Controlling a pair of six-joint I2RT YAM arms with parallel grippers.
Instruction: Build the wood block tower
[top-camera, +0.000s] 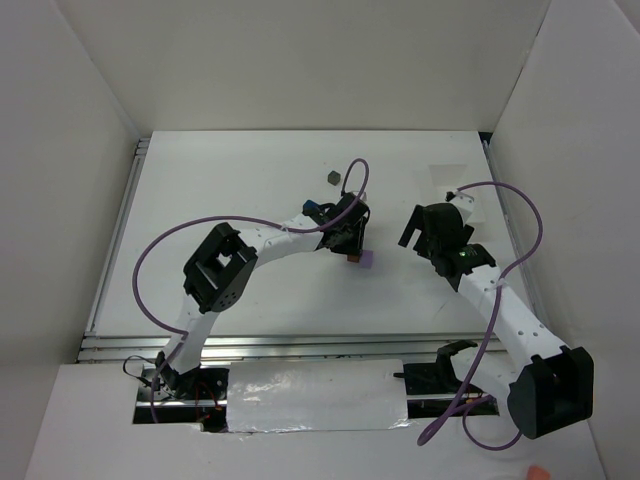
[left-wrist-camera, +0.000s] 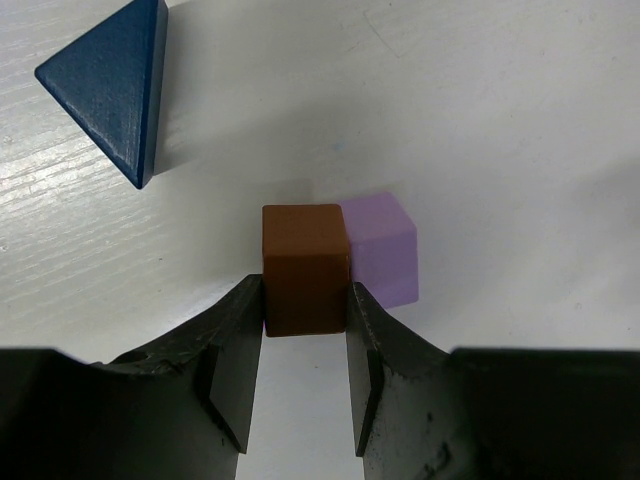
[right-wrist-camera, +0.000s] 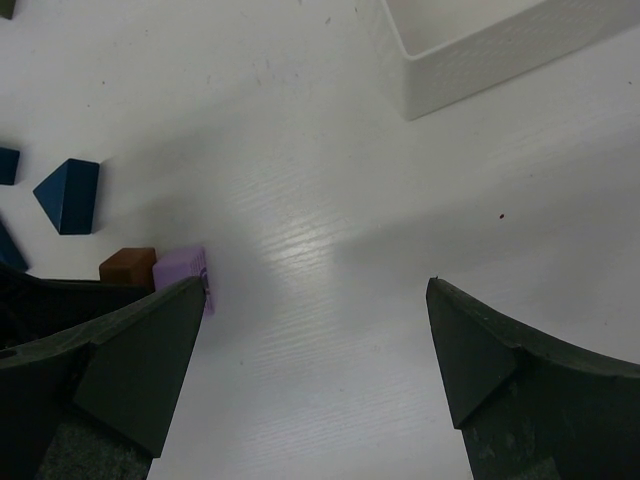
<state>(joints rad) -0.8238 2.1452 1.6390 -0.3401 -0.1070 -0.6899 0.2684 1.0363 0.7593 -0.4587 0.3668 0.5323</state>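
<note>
Two tools | left tool (left-wrist-camera: 305, 305) clamped on brown block (left-wrist-camera: 305, 262) | right tool (right-wrist-camera: 316, 292) wide open, empty

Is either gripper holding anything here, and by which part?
Left gripper pinches the brown block by its two side faces; right gripper is open, empty.

Top camera looks down from the near edge. Both wrist cameras, close to the table (top-camera: 250, 180), share the brown block (left-wrist-camera: 305, 268).
</note>
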